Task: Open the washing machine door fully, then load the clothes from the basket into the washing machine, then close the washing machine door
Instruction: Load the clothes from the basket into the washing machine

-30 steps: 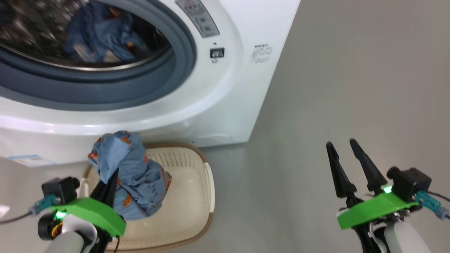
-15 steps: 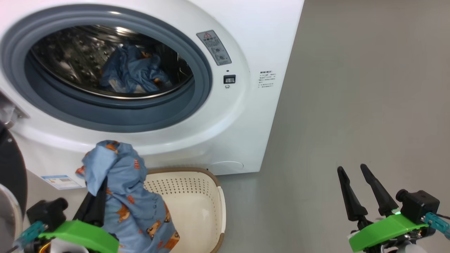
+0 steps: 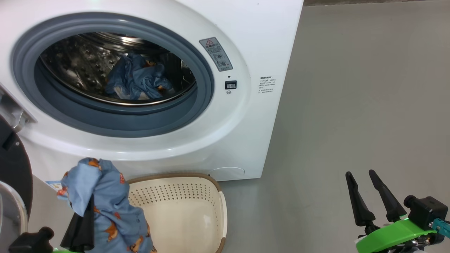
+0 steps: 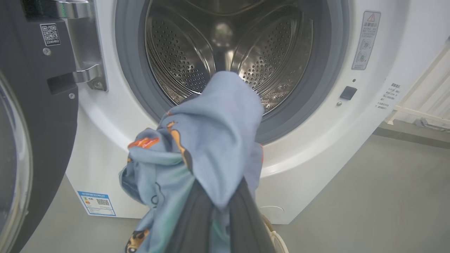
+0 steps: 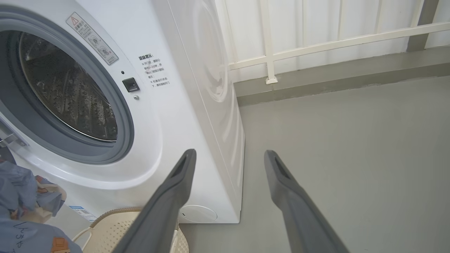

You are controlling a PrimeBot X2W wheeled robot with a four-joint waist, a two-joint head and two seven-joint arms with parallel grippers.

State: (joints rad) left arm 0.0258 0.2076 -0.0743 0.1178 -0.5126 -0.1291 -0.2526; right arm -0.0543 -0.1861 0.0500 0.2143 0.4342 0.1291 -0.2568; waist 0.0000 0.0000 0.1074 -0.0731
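Door [image 3: 10, 165] wide open at nine o'clock, one garment [image 3: 137, 82] in the drum [image 3: 77, 63] at eleven, left gripper [image 4: 218, 196] pinching the second garment [image 3: 105, 203] at seven beside the bare basket [image 3: 219, 203], right gripper [image 3: 374, 191] spread idle at four: one drop-in and the door-closing to go.

The garment [image 4: 207, 140] buries the tips of the left gripper [image 4: 218, 200] and, in the head view, hides the near left side of the basket [image 3: 215, 196], whose front is cut off by the bottom edge. The door [image 3: 12, 168] runs off the left edge in both the head and left wrist views. The print on the warning sticker [image 3: 216, 53] and the blue label [image 4: 96, 203] is too small to read.
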